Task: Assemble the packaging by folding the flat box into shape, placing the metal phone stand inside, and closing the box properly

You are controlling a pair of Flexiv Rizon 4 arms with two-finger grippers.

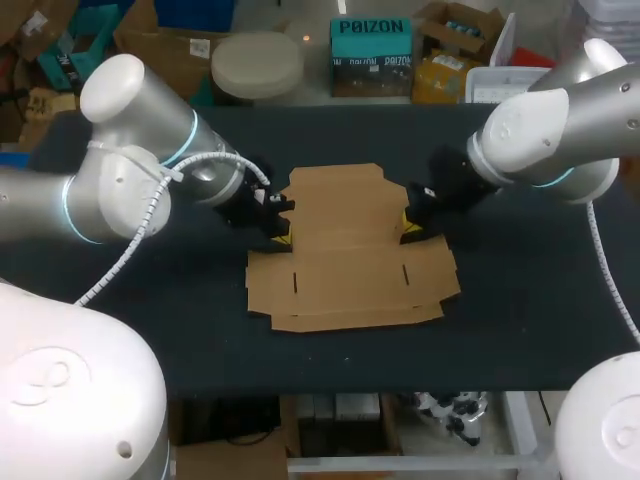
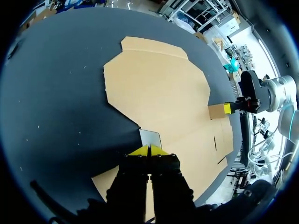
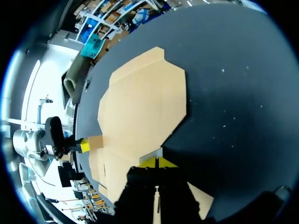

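Note:
A flat brown cardboard box blank [image 1: 345,255] lies in the middle of the dark table. My left gripper [image 1: 283,232] is at its left side, shut on a small side flap [image 2: 150,139] that stands lifted off the table. At the blank's right side, my right gripper [image 1: 410,230] is shut on the opposite side flap [image 3: 154,153], also raised. Each wrist view shows the other gripper across the blank [image 2: 159,93] [image 3: 145,102], its yellow tip pinching a folded-up flap [image 2: 217,111] [image 3: 96,141]. No metal phone stand shows in any view.
The dark table top [image 1: 520,300] stretches around the cardboard on every side, with its front edge [image 1: 400,392] a little beyond the blank's near flap. Both arms come in low over the table's left and right parts.

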